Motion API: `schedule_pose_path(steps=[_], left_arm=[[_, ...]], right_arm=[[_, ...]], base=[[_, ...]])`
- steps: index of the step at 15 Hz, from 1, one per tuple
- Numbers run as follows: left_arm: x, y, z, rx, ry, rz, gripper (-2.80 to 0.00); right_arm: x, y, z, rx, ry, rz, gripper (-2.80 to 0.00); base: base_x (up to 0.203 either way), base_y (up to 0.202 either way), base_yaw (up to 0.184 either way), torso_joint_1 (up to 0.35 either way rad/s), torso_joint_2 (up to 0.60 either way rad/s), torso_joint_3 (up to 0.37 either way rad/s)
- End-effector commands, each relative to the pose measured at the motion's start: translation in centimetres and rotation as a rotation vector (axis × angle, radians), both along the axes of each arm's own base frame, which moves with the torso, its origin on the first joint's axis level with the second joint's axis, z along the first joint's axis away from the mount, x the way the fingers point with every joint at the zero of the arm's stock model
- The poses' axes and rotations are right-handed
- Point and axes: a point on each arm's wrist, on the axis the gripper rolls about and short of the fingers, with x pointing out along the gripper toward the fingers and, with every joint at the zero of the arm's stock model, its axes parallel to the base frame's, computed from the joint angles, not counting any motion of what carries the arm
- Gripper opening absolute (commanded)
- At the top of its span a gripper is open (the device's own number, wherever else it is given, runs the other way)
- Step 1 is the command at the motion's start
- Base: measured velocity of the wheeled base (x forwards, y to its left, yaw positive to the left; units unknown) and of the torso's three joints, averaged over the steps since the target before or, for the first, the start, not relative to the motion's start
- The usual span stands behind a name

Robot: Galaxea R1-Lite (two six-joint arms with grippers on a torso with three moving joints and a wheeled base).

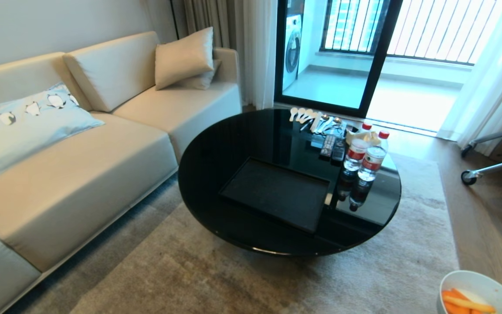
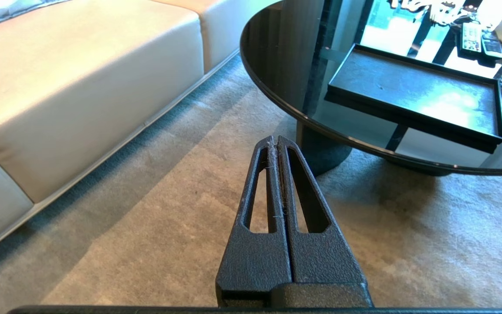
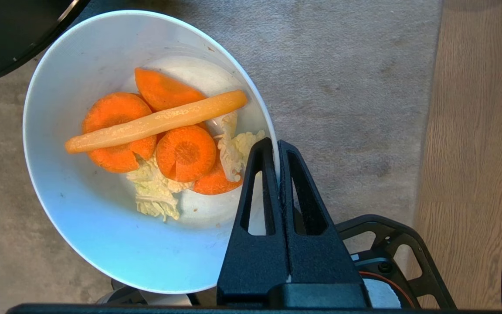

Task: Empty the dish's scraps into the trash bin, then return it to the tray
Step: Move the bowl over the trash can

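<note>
The right gripper [image 3: 278, 150] is closed on the rim of the dish [image 3: 103, 235], scraps [image 3: 164, 135] still inside; no trash bin in sight; emptying and return to the tray [image 1: 277, 194], well apart, remain.

The dish [image 3: 103, 226], a plain white bowl, hangs tilted over the rug, off the table, its rim pinched. The scraps [image 3: 164, 139] lie inside: orange carrot slices, a pale strip across them, cabbage bits. The black tray [image 1: 277, 194] sits bare near the table's middle.
</note>
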Motion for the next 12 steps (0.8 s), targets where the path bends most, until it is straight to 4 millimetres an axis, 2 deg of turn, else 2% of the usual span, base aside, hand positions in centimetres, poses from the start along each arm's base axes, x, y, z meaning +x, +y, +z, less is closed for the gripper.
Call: schedule_pose_path(steps=[1, 12], left_arm=[[0.00, 0.00, 0.00, -0.001, -0.001, 0.000, -2.80], [0.00, 0.00, 0.00, -0.001, -0.001, 0.000, -2.80]], right_arm=[[0.01, -0.01, -0.03, 0.001, 0.002, -0.004, -2.80], [0.05, -0.03, 0.03, 0.006, -0.001, -0.015, -2.80]], base=[[0.000, 0.000, 0.000, 0.000, 0.00, 0.000], [0.000, 0.000, 0.000, 0.000, 0.00, 0.000]])
